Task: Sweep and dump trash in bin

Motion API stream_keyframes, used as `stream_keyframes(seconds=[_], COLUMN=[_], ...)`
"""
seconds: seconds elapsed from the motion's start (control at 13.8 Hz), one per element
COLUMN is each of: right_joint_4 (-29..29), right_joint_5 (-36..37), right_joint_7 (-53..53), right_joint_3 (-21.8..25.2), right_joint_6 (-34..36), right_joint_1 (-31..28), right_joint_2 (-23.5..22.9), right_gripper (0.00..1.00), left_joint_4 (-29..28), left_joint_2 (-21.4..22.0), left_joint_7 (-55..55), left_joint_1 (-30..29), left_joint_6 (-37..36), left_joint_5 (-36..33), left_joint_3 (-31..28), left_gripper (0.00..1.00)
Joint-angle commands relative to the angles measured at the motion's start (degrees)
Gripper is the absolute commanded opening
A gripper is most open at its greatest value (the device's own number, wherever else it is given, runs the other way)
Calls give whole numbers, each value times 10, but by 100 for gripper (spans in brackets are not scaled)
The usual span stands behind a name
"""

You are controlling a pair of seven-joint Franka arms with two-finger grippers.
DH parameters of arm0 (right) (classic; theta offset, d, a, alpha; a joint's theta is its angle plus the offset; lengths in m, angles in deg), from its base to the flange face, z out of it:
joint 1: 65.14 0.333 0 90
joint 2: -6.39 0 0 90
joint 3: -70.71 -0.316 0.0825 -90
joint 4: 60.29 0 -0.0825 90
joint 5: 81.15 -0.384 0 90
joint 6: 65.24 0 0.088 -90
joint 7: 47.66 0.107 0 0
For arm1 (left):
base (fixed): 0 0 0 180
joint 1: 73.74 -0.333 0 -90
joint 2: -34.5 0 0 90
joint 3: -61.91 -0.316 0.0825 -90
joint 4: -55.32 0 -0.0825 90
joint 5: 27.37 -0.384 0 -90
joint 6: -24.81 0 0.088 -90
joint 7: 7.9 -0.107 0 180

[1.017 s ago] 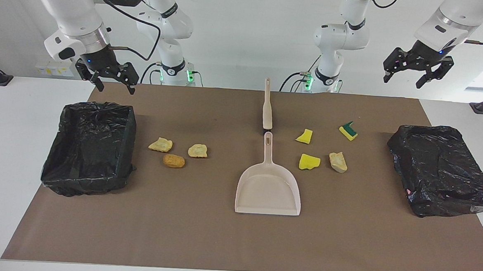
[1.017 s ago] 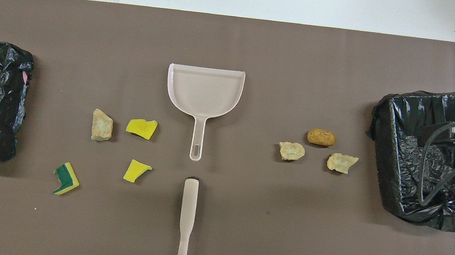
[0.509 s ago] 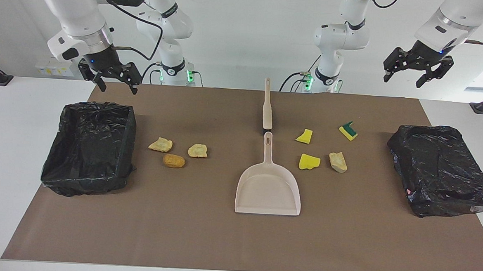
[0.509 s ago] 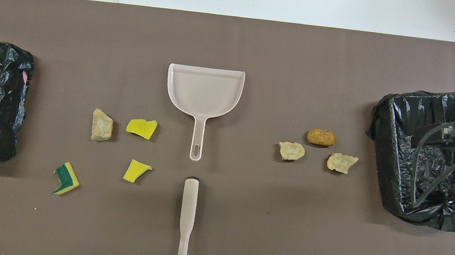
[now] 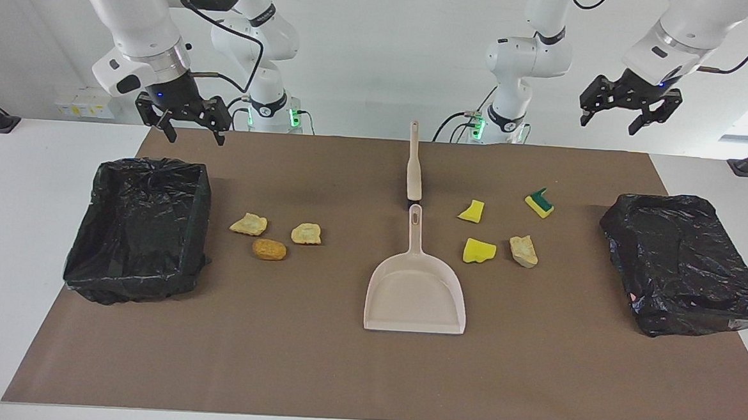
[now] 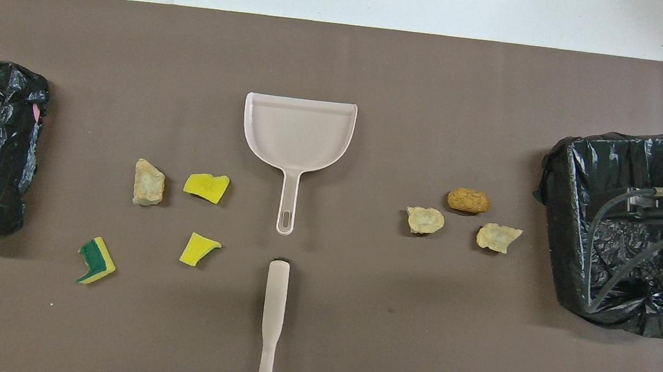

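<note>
Brown mat over a white tabletop [image 5: 1,229], white wall at the robots' end. Landmark: the beige dustpan [image 5: 415,295], mid-mat, empty, handle pointing at the robots.

Reading the facing view from its left edge across:

- Right gripper [image 5: 191,123]: fingers spread wide, holding nothing. Over the last second it has drifted above the open black-lined bin [image 5: 139,230] toward the dustpan's side. It hangs high over that bin.
- Three tan and golden-brown scraps [image 5: 269,249] lie between that bin and the dustpan. Unmoved.
- Brush [image 5: 415,164] flat on the mat, just off the dustpan's handle tip, nearer the robots. Untouched.
- Four scraps [image 5: 479,251], yellow sponge, one green-backed, one tan, beside the dustpan toward the left arm's end. Unmoved.
- Second black bag-covered bin [image 5: 685,265] at that end.
- Left gripper [image 5: 629,111]: fingers wide, empty, high in the air; it has edged toward the dustpan.

Judgement: both arms are only approaching, probably for the brush and dustpan. No sweeping begun; all seven scraps remain.
</note>
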Motion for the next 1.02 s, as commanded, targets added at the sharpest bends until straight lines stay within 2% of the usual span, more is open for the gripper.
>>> stream_keyframes(seconds=[0.0, 0.22, 0.36, 0.51, 0.8, 0.94], right_joint_4=[-20, -38, -37, -34, -36, -38], right_joint_5=[-9, -17, -30, -22, -21, -21], right_joint_7=[2, 2, 0, -35, -37, -37], right_joint_3=[-1, -15, -16, -18, -18, -18], right_joint_6=[-13, -17, -11, 2, -3, -3], right_joint_1=[-2, 2, 3, 3, 17, 11], right_joint_2=[16, 17, 12, 9, 7, 8], right_gripper=[100, 100, 100, 100, 100, 100], left_joint_4=[-149, -241, -295, -349, -437, -492], left_joint_2=[78, 105, 115, 138, 130, 111], left_joint_7=[59, 134, 232, 284, 394, 449], left_joint_1=[60, 144, 231, 290, 408, 467], left_joint_6=[72, 128, 176, 218, 328, 411], left_joint_5=[5, 7, 8, 8, 8, 8], left_joint_3=[7, 7, 7, 8, 8, 8], left_gripper=[100, 100, 100, 100, 100, 100])
